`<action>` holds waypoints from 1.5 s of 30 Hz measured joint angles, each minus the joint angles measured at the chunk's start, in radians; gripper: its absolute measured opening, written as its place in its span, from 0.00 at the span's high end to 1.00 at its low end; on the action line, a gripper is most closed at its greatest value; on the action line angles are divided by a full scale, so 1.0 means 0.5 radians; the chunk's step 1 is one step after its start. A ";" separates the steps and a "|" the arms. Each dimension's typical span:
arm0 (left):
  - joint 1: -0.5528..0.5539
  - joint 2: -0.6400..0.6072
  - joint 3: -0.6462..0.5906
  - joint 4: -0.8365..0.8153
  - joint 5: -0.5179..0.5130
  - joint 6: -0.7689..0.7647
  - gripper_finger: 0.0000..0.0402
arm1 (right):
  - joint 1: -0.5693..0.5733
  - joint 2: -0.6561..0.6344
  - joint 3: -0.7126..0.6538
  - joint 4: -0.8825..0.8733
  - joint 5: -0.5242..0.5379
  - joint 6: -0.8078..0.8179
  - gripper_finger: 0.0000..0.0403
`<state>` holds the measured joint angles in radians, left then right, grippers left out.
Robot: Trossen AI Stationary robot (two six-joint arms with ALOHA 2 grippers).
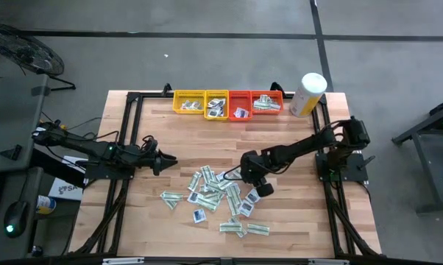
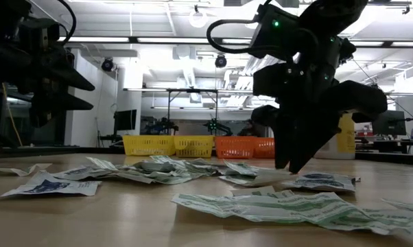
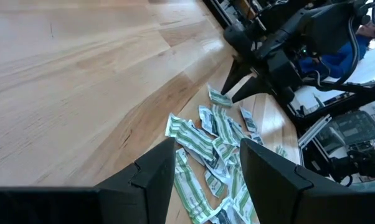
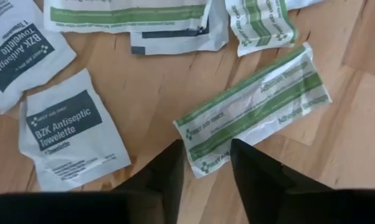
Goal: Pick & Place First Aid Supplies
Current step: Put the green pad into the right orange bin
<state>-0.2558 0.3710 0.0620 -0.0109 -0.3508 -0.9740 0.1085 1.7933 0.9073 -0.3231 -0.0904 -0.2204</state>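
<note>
You are barely getting started: most packets (image 1: 218, 195) are lying below the trays (image 1: 227, 102), your right tool (image 4: 205, 163) closing, part-open, over a green-striped strip (image 4: 256, 109).

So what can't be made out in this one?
- Right gripper: wrist view shows fingers astride a green-striped packet; contact with it unclear.
- Tray contents: too small from above, walled off in the low view.
- Canister: mostly behind the right arm, low view.
</note>
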 joint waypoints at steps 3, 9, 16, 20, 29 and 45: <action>0.000 0.000 0.000 0.000 0.000 0.001 0.56 | 0.000 0.002 -0.001 -0.034 0.018 0.039 0.76; 0.000 0.000 0.000 0.000 0.001 0.000 0.56 | 0.001 0.006 -0.002 -0.033 0.049 0.410 0.94; 0.000 0.000 0.000 0.001 0.002 -0.001 0.56 | 0.034 -0.032 -0.007 -0.027 0.195 0.964 0.99; 0.000 0.000 0.000 0.001 0.002 -0.002 0.56 | -0.044 -0.143 -0.022 -0.077 0.342 1.056 0.99; 0.000 0.000 0.000 0.004 -0.015 -0.060 0.56 | -0.361 -0.417 -0.017 -0.140 0.486 1.125 1.00; 0.000 0.000 0.000 0.009 -0.182 -0.225 0.56 | -1.046 -0.753 -0.014 -0.088 0.385 1.285 1.00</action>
<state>-0.2558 0.3708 0.0620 -0.0065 -0.4418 -1.0864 -0.4142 1.4168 0.9005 -0.3673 0.1019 0.4221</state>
